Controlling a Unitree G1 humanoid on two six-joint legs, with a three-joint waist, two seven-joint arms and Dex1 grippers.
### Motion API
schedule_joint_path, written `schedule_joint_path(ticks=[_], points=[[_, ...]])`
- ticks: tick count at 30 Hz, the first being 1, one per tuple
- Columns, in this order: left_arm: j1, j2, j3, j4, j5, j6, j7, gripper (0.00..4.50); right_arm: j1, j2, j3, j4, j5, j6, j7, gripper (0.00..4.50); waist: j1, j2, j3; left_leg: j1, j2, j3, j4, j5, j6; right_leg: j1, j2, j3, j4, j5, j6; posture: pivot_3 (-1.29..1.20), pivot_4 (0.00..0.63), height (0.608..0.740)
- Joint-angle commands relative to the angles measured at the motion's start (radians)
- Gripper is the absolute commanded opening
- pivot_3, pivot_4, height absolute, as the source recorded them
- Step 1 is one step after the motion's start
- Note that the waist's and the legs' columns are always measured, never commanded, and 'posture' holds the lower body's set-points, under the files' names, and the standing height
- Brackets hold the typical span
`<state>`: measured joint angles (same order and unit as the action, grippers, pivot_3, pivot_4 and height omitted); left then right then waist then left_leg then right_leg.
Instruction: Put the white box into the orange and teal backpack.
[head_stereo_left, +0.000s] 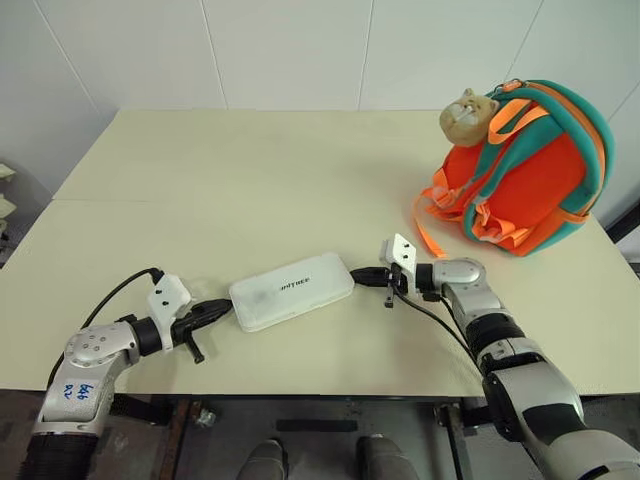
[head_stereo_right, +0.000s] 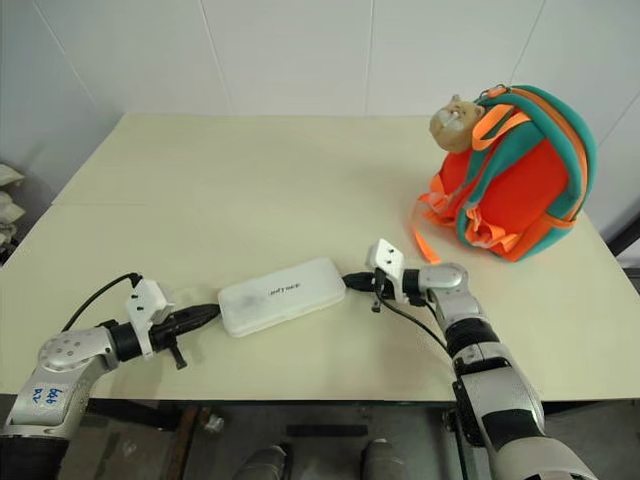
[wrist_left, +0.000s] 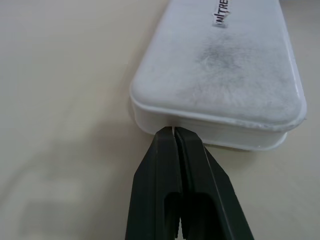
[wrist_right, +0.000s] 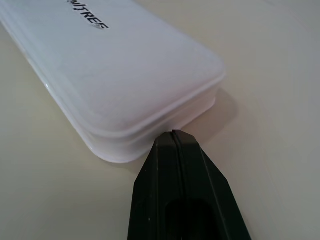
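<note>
Fingers of left gripper (head_stereo_left: 224, 308) and right gripper (head_stereo_left: 368, 277) pressed shut, tips against opposite ends of white box (head_stereo_left: 291, 290) flat on bench (head_stereo_left: 250, 170); push the ends to turn it straight on the bench, then open both grippers.

The white box (head_stereo_left: 292, 290) carries small dark lettering and a grey smudge on its lid. The backpack (head_stereo_left: 530, 185) is orange with teal trim, orange webbing and a tan plush charm (head_stereo_left: 467, 115). The counter (head_stereo_left: 250, 180) is pale cream; both end effectors' fingers (wrist_left: 172, 190) are black.
</note>
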<state>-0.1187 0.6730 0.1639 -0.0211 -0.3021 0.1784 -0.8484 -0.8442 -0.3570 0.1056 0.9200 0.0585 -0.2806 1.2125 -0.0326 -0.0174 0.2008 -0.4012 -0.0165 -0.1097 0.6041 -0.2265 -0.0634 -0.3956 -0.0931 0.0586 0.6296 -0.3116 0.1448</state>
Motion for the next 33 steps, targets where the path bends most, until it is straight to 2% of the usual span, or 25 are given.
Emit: schedule_joint_path(ticks=[1, 7, 14, 22, 29, 33], points=[[-0.040, -0.025, -0.049, -0.015, 0.004, -0.010, -0.014, 0.09, 0.051, 0.001, 0.009, -0.157, 0.038, 0.051, 0.046, 0.03, 0.002, 0.000, 0.000, 0.000, 0.000, 0.000, 0.000, 0.000, 0.000, 0.000, 0.000, 0.000, 0.000, 0.000, 0.000, 0.00, 0.150, 0.740], [-0.135, -0.067, -0.101, 0.065, 0.035, -0.031, -0.032, 0.09, 0.211, -0.112, -0.024, -0.457, 0.093, 0.208, 0.048, 0.03, 0.006, 0.000, 0.000, 0.000, -0.001, -0.001, 0.002, 0.000, 0.000, 0.001, 0.000, 0.000, 0.000, 0.000, 0.000, 0.00, 0.150, 0.740], [-0.250, -0.115, -0.163, 0.209, 0.070, -0.085, -0.063, 0.09, 0.353, -0.227, -0.097, -0.682, 0.149, 0.352, -0.005, 0.03, 0.004, 0.000, 0.000, -0.001, -0.001, -0.001, 0.006, 0.000, 0.000, 0.002, 0.000, 0.000, 0.000, 0.001, 0.002, 0.00, 0.150, 0.740], [-0.335, -0.157, -0.211, 0.311, 0.101, -0.108, -0.083, 0.09, 0.429, -0.250, -0.124, -0.777, 0.164, 0.407, -0.077, 0.03, 0.006, 0.000, 0.000, -0.001, -0.001, -0.001, 0.007, 0.000, 0.001, 0.002, 0.000, 0.000, 0.001, 0.001, 0.002, 0.00, 0.150, 0.740], [-0.350, -0.136, -0.180, 0.322, 0.110, -0.087, -0.054, 0.09, 0.452, -0.262, -0.132, -0.755, 0.149, 0.400, -0.126, 0.03, 0.005, 0.000, 0.000, -0.001, -0.002, -0.001, 0.008, 0.000, 0.001, 0.003, -0.001, 0.000, 0.000, 0.002, 0.003, 0.00, 0.150, 0.740], [-0.318, -0.081, -0.149, 0.261, 0.094, -0.035, -0.064, 0.91, 0.423, -0.287, -0.155, -0.701, 0.144, 0.363, -0.143, 0.89, 0.001, 0.000, 0.000, -0.001, -0.002, -0.001, 0.007, 0.000, 0.001, 0.003, -0.001, 0.000, 0.000, 0.002, 0.003, 0.00, 0.150, 0.740]])
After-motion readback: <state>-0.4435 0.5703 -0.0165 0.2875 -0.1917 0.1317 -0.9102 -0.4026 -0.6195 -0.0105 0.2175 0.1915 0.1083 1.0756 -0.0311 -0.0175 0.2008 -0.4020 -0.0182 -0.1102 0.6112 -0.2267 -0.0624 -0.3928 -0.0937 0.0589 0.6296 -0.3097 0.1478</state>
